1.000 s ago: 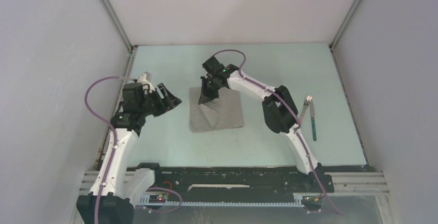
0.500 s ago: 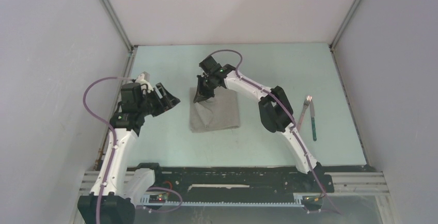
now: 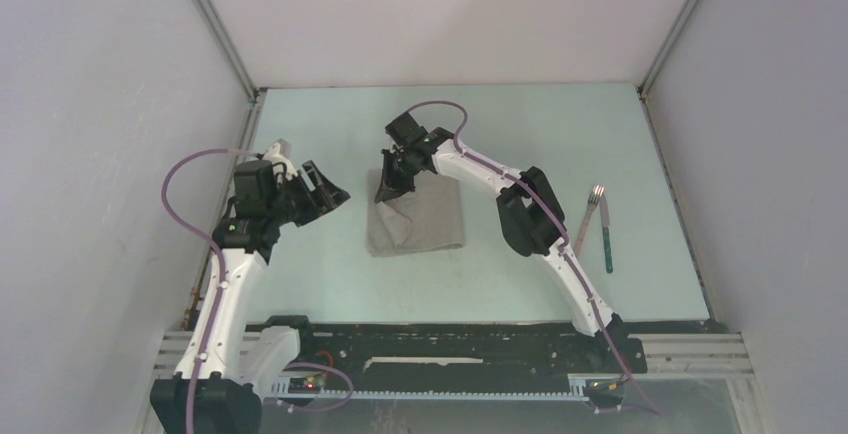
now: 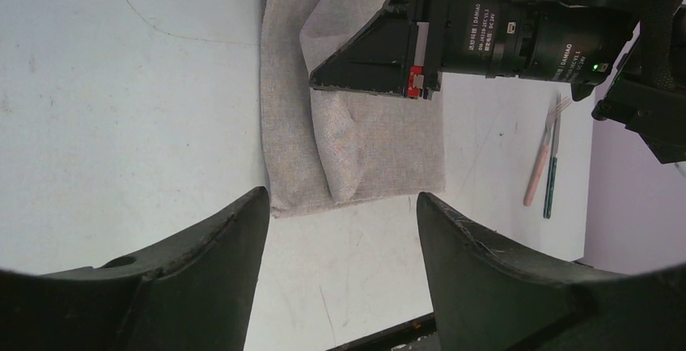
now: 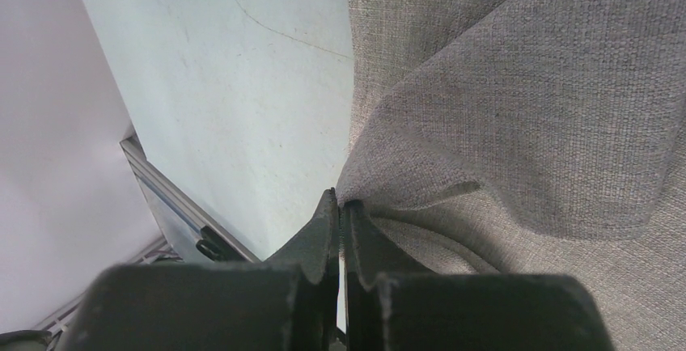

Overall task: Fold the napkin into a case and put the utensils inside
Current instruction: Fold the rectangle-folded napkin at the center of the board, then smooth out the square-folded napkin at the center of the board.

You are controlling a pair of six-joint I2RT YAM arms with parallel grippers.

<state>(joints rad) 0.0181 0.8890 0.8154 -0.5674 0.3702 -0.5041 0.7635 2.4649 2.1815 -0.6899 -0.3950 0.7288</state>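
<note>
The taupe-grey napkin (image 3: 418,222) lies mid-table, partly folded over itself. My right gripper (image 3: 384,194) is shut on a pinched fold of the napkin (image 5: 501,108) near its far left corner, lifting that part off the table. My left gripper (image 3: 333,190) hovers open to the left of the cloth, nothing between its fingers (image 4: 218,246); the napkin (image 4: 356,149) lies just beyond them. The utensils (image 3: 598,222), a pink-handled fork and a dark teal piece, lie side by side at the right, also seen as the utensils (image 4: 544,165) in the left wrist view.
White walls enclose the pale table (image 3: 520,124) on three sides, with metal rails (image 3: 215,24) at the corners. A black rail (image 3: 440,339) runs along the near edge between the arm bases.
The right gripper has carried the pinched napkin corner slightly leftward. The left arm has stayed where it was.
</note>
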